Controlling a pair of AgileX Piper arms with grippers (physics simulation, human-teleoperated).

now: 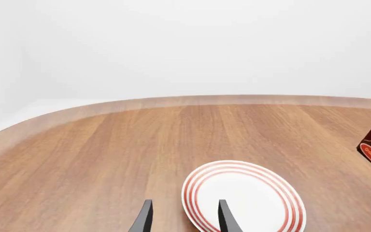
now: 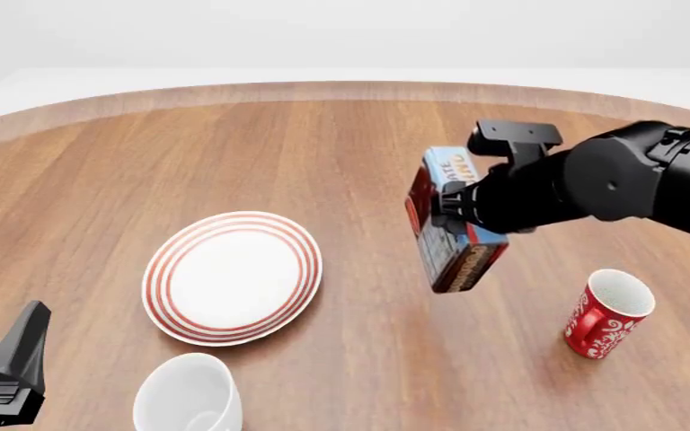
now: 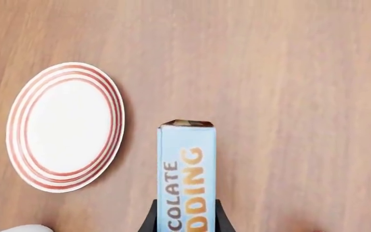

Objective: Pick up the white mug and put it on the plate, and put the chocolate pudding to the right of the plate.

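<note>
Centrally, the front view shows the right gripper (image 2: pixel 455 220) raised above the wooden table (image 2: pixel 321 153), its jaws closed on the chocolate pudding (image 2: pixel 447 232). The carton is clear of the table surface, tilted, with its light-blue lettered face and a red side visible. In the right wrist view the carton (image 3: pixel 187 174) stands between the two dark fingers (image 3: pixel 149 220), which press against its narrow sides; its far end projects well beyond the fingertips.

The plate (image 2: pixel 233 277) lies flat on the table to the left of the held carton and well apart from it. It holds nothing. The same plate appears in the right wrist view (image 3: pixel 66 126) and the left wrist view (image 1: pixel 243 195).

The white mug (image 2: pixel 190 395) stands upright on the near side of the table, just beside the plate's near rim. A red mug (image 2: pixel 605 314) with a white pattern stands at the right, nearer than the carton.

The left gripper (image 2: pixel 10 364) sits at the near left corner, left of the white mug and apart from it. In the left wrist view its fingers (image 1: pixel 142 220) are spread with nothing between them (image 1: pixel 184 217), and one fingertip overlaps the plate's rim in the picture.
</note>
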